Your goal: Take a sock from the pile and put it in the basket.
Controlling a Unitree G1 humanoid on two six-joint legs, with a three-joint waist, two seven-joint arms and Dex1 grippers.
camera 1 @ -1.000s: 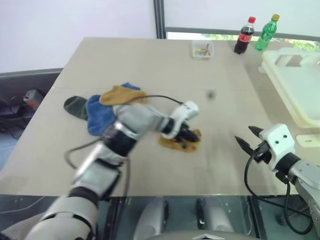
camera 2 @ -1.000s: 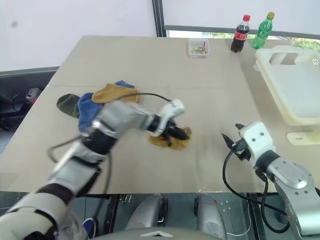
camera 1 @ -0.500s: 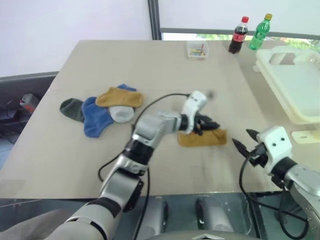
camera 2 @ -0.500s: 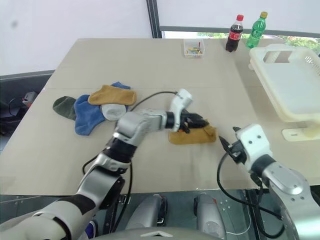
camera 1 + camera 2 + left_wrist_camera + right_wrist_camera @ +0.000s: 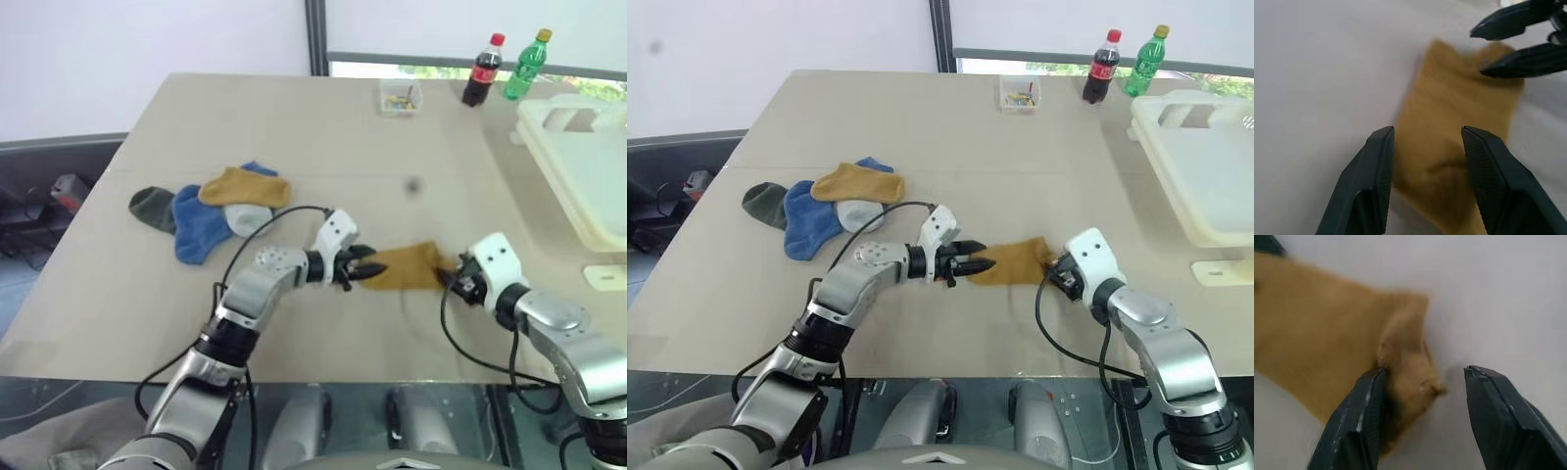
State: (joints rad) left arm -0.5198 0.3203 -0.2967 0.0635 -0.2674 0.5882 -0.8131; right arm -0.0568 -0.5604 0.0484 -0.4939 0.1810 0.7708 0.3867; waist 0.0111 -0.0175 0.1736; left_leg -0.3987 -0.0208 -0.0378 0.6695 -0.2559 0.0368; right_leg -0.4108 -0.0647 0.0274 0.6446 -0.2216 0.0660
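Mustard sock (image 5: 407, 266) lies mid-frame between both parted pincers, left (image 5: 361, 271) and right (image 5: 449, 281); basket (image 5: 578, 166), upper right, awaits.

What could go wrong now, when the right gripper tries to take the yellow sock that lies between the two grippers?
1. The right gripper is open, with only the sock's bunched corner near one finger. If it shuts here, it may pinch just the edge, and the mustard sock could slip.
2. The open left gripper sits at the sock's other end and might snag it.
3. The basket stands far off to the right, so a weak grip may drop the sock on the way.
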